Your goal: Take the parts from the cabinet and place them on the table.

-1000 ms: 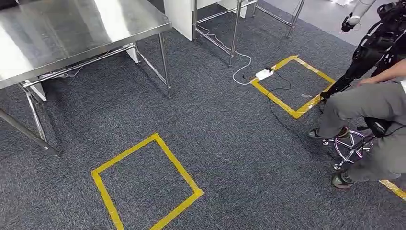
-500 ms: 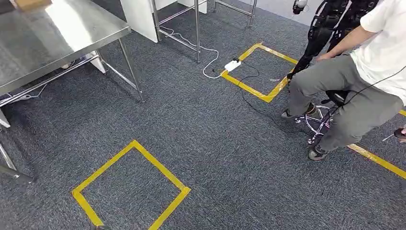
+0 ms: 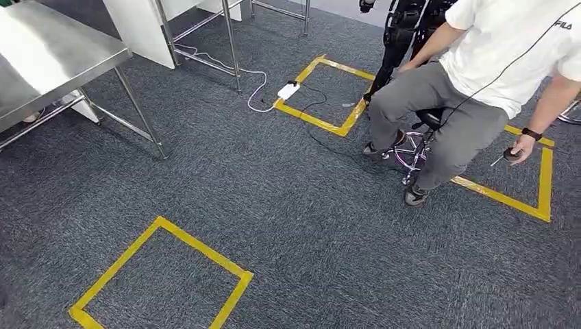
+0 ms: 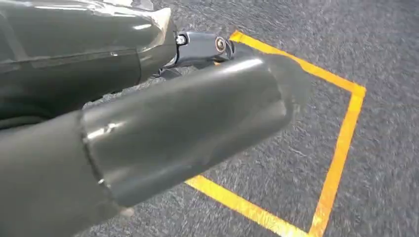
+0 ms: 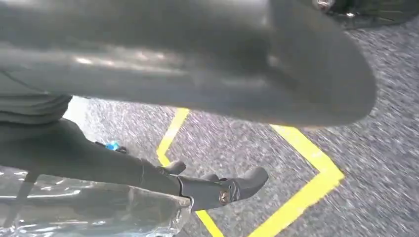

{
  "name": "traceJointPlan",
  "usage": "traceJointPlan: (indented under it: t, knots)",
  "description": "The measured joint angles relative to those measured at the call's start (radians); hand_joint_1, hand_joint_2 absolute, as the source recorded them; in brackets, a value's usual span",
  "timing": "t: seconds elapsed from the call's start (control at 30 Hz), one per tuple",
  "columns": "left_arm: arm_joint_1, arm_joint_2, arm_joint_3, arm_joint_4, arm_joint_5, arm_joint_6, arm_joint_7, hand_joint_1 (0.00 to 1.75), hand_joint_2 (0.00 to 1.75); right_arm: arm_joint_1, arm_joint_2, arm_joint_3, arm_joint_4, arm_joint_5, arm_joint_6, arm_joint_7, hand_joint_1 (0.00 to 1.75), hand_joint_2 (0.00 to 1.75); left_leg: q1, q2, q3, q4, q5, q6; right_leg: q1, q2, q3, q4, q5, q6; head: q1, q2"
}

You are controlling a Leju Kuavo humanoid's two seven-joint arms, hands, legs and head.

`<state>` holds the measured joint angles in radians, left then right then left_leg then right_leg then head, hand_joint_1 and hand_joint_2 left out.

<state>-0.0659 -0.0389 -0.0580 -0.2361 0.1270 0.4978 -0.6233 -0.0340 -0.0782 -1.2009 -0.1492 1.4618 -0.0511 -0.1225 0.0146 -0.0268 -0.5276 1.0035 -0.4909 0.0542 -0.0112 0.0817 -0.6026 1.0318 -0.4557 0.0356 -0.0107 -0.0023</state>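
Right hand (image 5: 197, 182) hangs over grey carpet (image 5: 385, 163) crossed by yellow tape lines (image 5: 301, 197), dark fingers (image 5: 247, 180) loosely extended and holding nothing, with a clear plastic sheet (image 5: 99, 212) just beside it.

surface (image 3: 48, 51) far left | cabinet panel (image 3: 140, 31) behind it, to its right | power strip (image 3: 288, 90) on the floor at the near-left edge of the far tape square (image 3: 322, 92) | person (image 3: 479, 82) on a stool (image 3: 418, 140) right of that square | near tape square (image 3: 161, 274) front left on the carpet
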Motion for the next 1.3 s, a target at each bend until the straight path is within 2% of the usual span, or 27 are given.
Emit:
traceJointPlan:
  t: [0.03,0.07,0.13,0.17,0.23,0.43,0.47,0.5,0.53,0.57,0.6,0.63,0.67,0.7,0.77,0.8,0.83,0.9,0.97,1.0,1.03,1.07,1.13,1.17,1.23,1.27,1.3]
  knots:
    - [0.001,0.003,0.0,0.0,0.001,-0.007,0.003,0.0,0.0,-0.003,0.001,0.0,0.0,0.002,0.001,0.0,0.0,0.0,-0.001,0.012,-0.003,-0.001,0.002,0.006,0.001,-0.036,-0.028,0.053,-0.031,-0.006,0.008,0.0]
    - [0.004,0.004,0.0,0.0,0.002,-0.014,0.005,0.0,0.0,-0.007,0.001,0.0,0.0,0.002,0.003,0.0,0.0,0.0,-0.003,0.028,-0.005,-0.001,0.002,0.007,0.0,-0.055,-0.069,0.133,-0.069,-0.01,0.009,0.0]
    - [0.007,0.005,0.0,0.0,0.002,-0.015,0.005,0.0,0.0,-0.011,0.001,0.0,0.0,0.003,0.007,0.0,0.0,0.0,-0.006,0.059,-0.009,0.0,0.003,0.007,-0.002,-0.065,-0.134,0.274,-0.119,-0.007,0.009,0.0]
    - [0.007,0.005,0.0,0.0,0.002,-0.015,0.005,0.0,0.0,-0.01,0.001,0.0,0.0,0.004,0.01,0.0,0.0,0.0,-0.007,0.072,-0.01,0.0,0.003,0.007,-0.004,-0.068,-0.139,0.294,-0.12,0.0,0.009,0.0]
    - [0.006,0.006,0.0,0.0,0.002,-0.015,0.005,0.0,0.0,-0.005,0.001,0.0,0.0,0.005,0.013,0.0,0.0,0.0,-0.006,0.096,-0.008,0.0,0.002,0.006,-0.007,-0.076,-0.078,0.197,-0.079,0.017,0.01,0.0]
    - [0.006,0.006,0.0,0.0,0.002,-0.015,0.004,0.0,0.0,-0.005,0.0,0.0,0.0,0.005,0.013,0.0,0.0,0.0,-0.006,0.099,-0.008,0.0,0.001,0.005,-0.008,-0.079,-0.062,0.17,-0.07,0.02,0.01,0.0]
    - [0.006,0.006,0.0,0.0,0.002,-0.015,0.004,0.0,0.0,-0.006,-0.002,0.0,0.0,0.005,0.013,0.0,0.0,0.0,-0.006,0.112,-0.005,0.0,0.0,0.002,-0.012,-0.101,-0.001,0.064,-0.038,0.027,0.009,0.0]
    - [0.006,0.007,0.0,0.0,0.002,-0.015,0.004,0.0,0.0,-0.012,-0.001,0.0,0.0,0.005,0.013,0.0,0.0,0.0,-0.015,0.129,-0.002,0.002,-0.007,-0.009,-0.004,-0.177,0.048,-0.031,-0.024,0.019,0.01,0.0]
    - [0.005,0.009,0.0,0.0,0.002,-0.015,0.003,0.0,0.0,-0.017,-0.002,0.0,0.0,0.005,0.013,0.0,0.0,0.0,-0.014,0.151,0.004,0.003,-0.01,-0.023,0.002,-0.149,0.047,-0.032,-0.014,0.004,0.005,0.0]
    - [-0.001,0.008,-0.003,0.0,0.005,-0.015,0.003,0.0,0.0,-0.008,-0.005,0.0,0.0,0.005,0.012,0.0,0.0,0.0,-0.004,0.121,0.005,0.02,-0.031,-0.045,-0.016,-0.114,0.053,-0.041,-0.005,-0.018,0.003,0.0]
    - [0.004,0.007,-0.005,0.0,0.005,-0.015,0.003,0.0,0.0,-0.012,-0.006,0.0,0.0,0.005,0.011,0.0,0.0,0.0,-0.003,0.039,-0.061,0.172,-0.13,-0.046,-0.011,-0.09,0.046,-0.041,0.001,-0.038,0.001,0.0]
    - [0.011,0.007,-0.007,0.0,0.008,-0.015,0.003,0.0,0.0,-0.014,-0.006,0.0,0.0,0.005,0.011,0.0,0.0,0.0,-0.003,0.026,-0.117,0.292,-0.177,-0.048,-0.007,-0.066,0.044,-0.04,0.003,-0.041,0.001,0.0]
    - [0.013,0.008,-0.008,0.001,0.008,-0.015,0.003,0.0,1.75,-0.013,-0.006,0.0,0.0,0.005,0.011,0.0,0.0,0.0,-0.002,0.025,-0.133,0.319,-0.176,-0.048,-0.006,-0.054,0.044,-0.04,0.003,-0.041,0.001,0.0]
    - [0.013,0.007,-0.01,0.001,0.008,-0.015,0.003,0.0,1.75,-0.01,-0.006,0.0,0.0,0.005,0.011,0.0,0.0,0.0,0.0,0.024,-0.13,0.302,-0.15,-0.048,-0.006,-0.037,0.045,-0.039,0.003,-0.041,0.001,0.0]
    - [0.013,0.007,-0.011,0.001,0.008,-0.015,0.003,0.0,1.75,-0.008,-0.005,0.0,0.0,0.005,0.011,0.001,0.0,0.0,0.007,0.016,-0.072,0.172,-0.064,-0.047,-0.007,-0.009,0.047,-0.036,0.003,-0.04,0.001,0.0]
    - [0.013,0.008,-0.011,0.001,0.008,-0.015,0.003,0.0,1.75,-0.009,-0.005,0.0,0.0,0.005,0.011,0.001,0.0,0.0,0.015,-0.017,-0.032,0.087,-0.023,-0.048,-0.007,0.004,0.046,-0.032,0.003,-0.039,0.0,0.0]
    - [0.014,0.008,-0.011,0.002,0.008,-0.015,0.003,0.0,1.75,-0.012,-0.004,0.0,0.0,0.005,0.011,0.001,0.0,0.0,0.018,-0.077,-0.014,0.033,-0.018,-0.049,0.001,0.016,0.038,-0.021,0.001,-0.034,0.001,0.0]
    - [0.013,0.007,-0.013,0.002,0.008,-0.015,0.003,0.0,1.75,-0.014,-0.003,0.0,0.0,0.004,0.011,0.001,0.0,0.0,0.011,-0.056,-0.015,0.032,-0.02,-0.044,0.002,0.038,0.02,-0.019,0.002,-0.018,0.002,0.0]
    - [0.011,0.007,-0.014,0.002,0.008,-0.015,0.003,0.0,1.75,-0.006,-0.003,0.0,0.0,0.004,0.011,0.002,0.0,0.0,0.0,-0.031,-0.012,0.027,-0.015,-0.024,-0.004,0.062,0.008,-0.026,0.009,0.002,0.001,0.0]
    - [0.008,0.006,-0.015,0.002,0.008,-0.015,0.003,0.0,1.75,-0.004,-0.003,0.0,0.0,0.004,0.011,0.002,0.0,0.0,0.007,-0.016,-0.011,0.016,-0.004,-0.009,-0.004,0.039,0.007,-0.013,0.006,0.004,0.003,0.0]
    - [0.008,0.006,-0.015,0.002,0.008,-0.015,0.003,0.0,1.75,-0.003,-0.003,0.0,0.0,0.004,0.011,0.002,0.0,0.0,0.004,-0.006,-0.011,0.013,-0.002,-0.003,-0.002,-0.017,-0.008,0.022,-0.018,-0.001,0.003,0.0]
    - [0.011,0.009,-0.014,0.002,0.01,-0.015,0.003,0.0,1.75,-0.007,-0.002,0.0,0.0,0.004,0.011,0.002,0.0,0.0,0.002,0.01,-0.011,0.013,-0.002,0.0,-0.003,-0.048,-0.043,0.088,-0.056,-0.008,0.009,0.0]
    - [0.015,0.01,-0.015,0.002,0.011,-0.015,0.004,0.0,1.75,-0.012,-0.002,0.0,0.0,0.004,0.011,0.002,0.0,0.0,-0.003,0.044,-0.014,0.013,-0.002,0.001,-0.004,-0.067,-0.113,0.234,-0.119,-0.011,0.008,0.0]
    - [0.015,0.01,-0.015,0.002,0.012,-0.015,0.004,0.0,1.75,-0.011,-0.002,0.0,0.0,0.003,0.011,0.002,0.0,0.0,-0.005,0.058,-0.015,0.013,-0.002,0.001,-0.005,-0.069,-0.132,0.279,-0.131,-0.005,0.01,0.0]
    - [0.014,0.009,-0.015,0.002,0.013,-0.015,0.004,0.0,1.75,-0.006,-0.001,0.0,0.0,0.002,0.011,0.002,0.0,0.0,-0.005,0.082,-0.015,0.014,-0.004,-0.001,-0.006,-0.074,-0.094,0.22,-0.102,0.012,0.01,0.0]
    - [0.014,0.009,-0.015,0.002,0.016,-0.015,0.004,0.0,1.75,-0.005,-0.001,0.0,0.0,0.002,0.011,0.002,0.0,0.0,-0.005,0.095,-0.013,0.014,-0.005,-0.004,-0.007,-0.087,-0.039,0.123,-0.068,0.022,0.01,0.0]
    - [0.014,0.009,-0.015,0.002,0.018,-0.015,0.004,0.0,1.75,-0.006,-0.002,0.0,0.0,0.002,0.011,0.002,0.0,0.0,-0.005,0.105,-0.011,0.014,-0.008,-0.008,-0.009,-0.114,0.016,0.027,-0.04,0.028,0.011,0.0]
